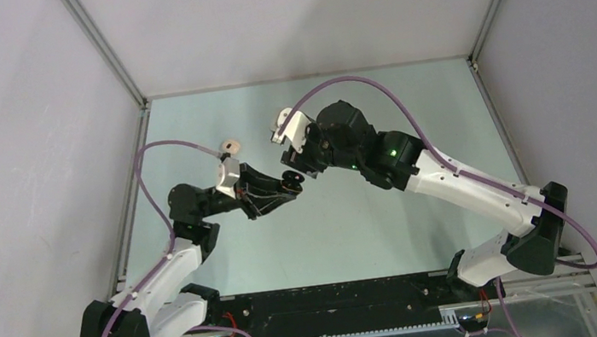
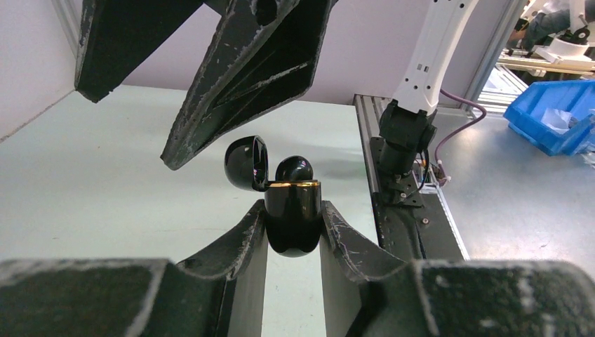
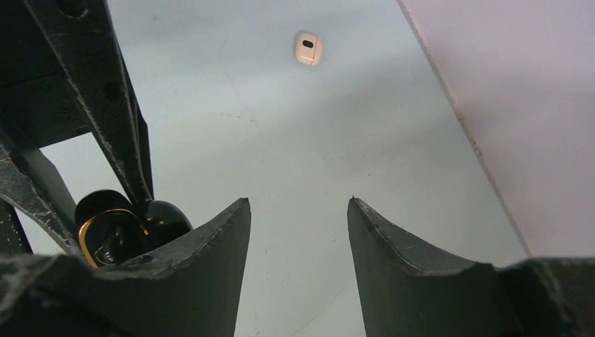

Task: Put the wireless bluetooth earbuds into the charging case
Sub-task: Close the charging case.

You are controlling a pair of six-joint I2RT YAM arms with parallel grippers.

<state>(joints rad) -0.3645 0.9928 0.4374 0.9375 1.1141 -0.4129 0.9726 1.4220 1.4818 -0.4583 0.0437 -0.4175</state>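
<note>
**A:** Where is the small glossy black earbud [image 2: 295, 169]?

**B:** Its head pokes from the mouth of the gold-rimmed black plastic charging case [image 2: 293, 228], lid flipped up. The left tool [image 2: 293, 210] is clenched on the case body, above the pale green surface [image 2: 105, 161]. The right tool [image 3: 298, 207] hangs close over it, jaws apart, grasping nothing.

**A:** How will it handle?

**B:** Light, hard and slick, I'd judge (it could squirt away). Pinch the rounded head gently.

**A:** Do the views differ?

**B:** The right wrist view shows a cream-white pebble-shaped case [image 3: 309, 48] lying well apart, which the left wrist view misses; the left shows the lid in profile
</note>
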